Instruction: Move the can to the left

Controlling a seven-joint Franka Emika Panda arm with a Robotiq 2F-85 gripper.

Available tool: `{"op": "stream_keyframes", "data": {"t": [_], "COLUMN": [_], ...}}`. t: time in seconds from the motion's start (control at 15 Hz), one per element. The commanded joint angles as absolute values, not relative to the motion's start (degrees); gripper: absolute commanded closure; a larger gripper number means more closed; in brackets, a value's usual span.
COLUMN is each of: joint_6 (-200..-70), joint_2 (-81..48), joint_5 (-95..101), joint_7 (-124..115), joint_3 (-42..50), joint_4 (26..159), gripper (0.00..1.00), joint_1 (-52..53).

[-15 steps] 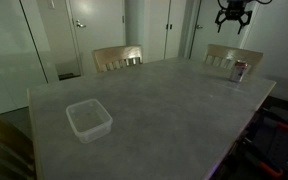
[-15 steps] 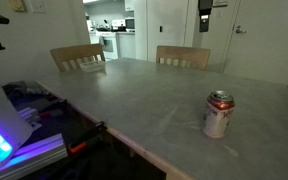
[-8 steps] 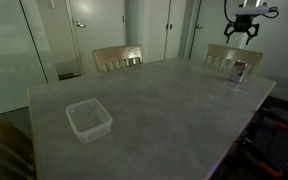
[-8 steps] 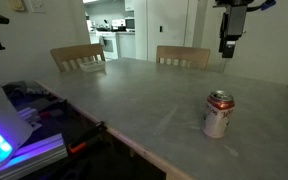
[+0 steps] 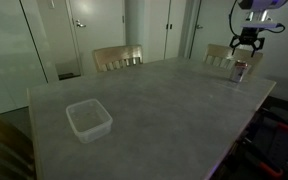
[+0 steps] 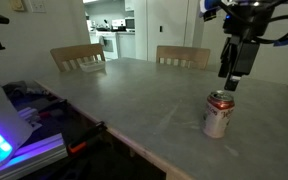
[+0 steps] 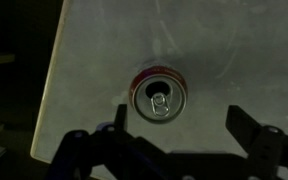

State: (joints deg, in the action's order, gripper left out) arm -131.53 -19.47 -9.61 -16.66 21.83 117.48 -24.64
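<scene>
Gripper [image 6: 229, 86] has descended, jaws spread, hovering above the can [image 6: 218, 114]

Dim, grainy room, bright lit doorway [image 6: 114, 30] behind, violet glow at one edge, wrist view murky.

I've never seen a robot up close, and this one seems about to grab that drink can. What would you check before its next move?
1. Can upright on the table: ok.
2. Gripper open: ok, the wrist view shows its fingers spread wider than the can.
3. Gripper above the can: ok in both exterior views; exact centring, cannot tell.
4. Fingers down around the can: not ok, the gripper hangs above it with a gap.
5. Clear plastic container out of the way: ok, it sits far across the table from the can.
</scene>
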Motion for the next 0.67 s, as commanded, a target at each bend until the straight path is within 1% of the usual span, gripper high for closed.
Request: {"op": "stream_keyframes", "data": {"t": [0.0, 0.47, 0.53, 0.6], "joint_6": [-131.1, -131.6, -131.5, -131.5], "joint_2": [-21.1, -21.6, -21.5, -21.4], "joint_5": [-11.9, -12.3, -12.5, -12.5], "joint_7": [-9.7, -7.3, -7.3, -7.3], "joint_3": [21.2, 21.3, 21.2, 21.2], "joint_4": [117.7, 119.7, 119.8, 119.9], "gripper": [0.0, 0.0, 0.25, 0.26], "joint_1": [-26.7, -27.2, -27.2, -27.2]}}
